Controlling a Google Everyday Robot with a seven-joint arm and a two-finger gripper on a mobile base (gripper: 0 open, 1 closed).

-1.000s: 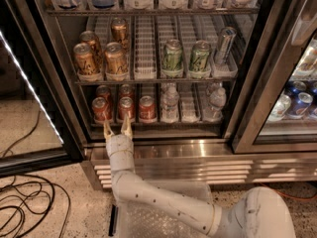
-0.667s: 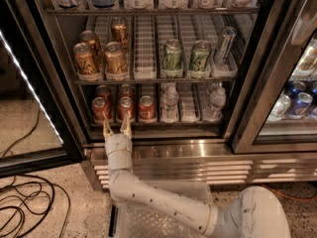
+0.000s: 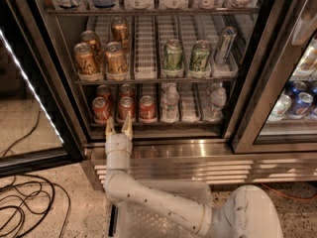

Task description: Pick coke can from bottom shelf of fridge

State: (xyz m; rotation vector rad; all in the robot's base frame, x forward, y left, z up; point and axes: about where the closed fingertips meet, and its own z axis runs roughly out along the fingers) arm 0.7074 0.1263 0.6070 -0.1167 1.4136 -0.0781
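The fridge (image 3: 163,150) stands open in front of me, its steel base below. On the bottom shelf (image 3: 158,122) several red coke cans stand in lanes at the left: front ones at left (image 3: 100,109), middle (image 3: 126,108) and right (image 3: 147,108), with others behind. My gripper (image 3: 118,127) is at the shelf's front edge, pointing up and in, open, its tan fingertips (image 3: 128,124) just below and in front of the left and middle front cans. It holds nothing.
Small water bottles (image 3: 170,103) stand right of the coke cans. Gold-brown cans (image 3: 115,59) and green cans (image 3: 173,55) fill the shelf above. The black door frame (image 3: 64,128) is at left, a second glass door (image 3: 277,83) at right. Black cables (image 3: 25,202) lie on the floor.
The gripper has stayed almost in place at the shelf's front edge, still open; the cans have not moved.
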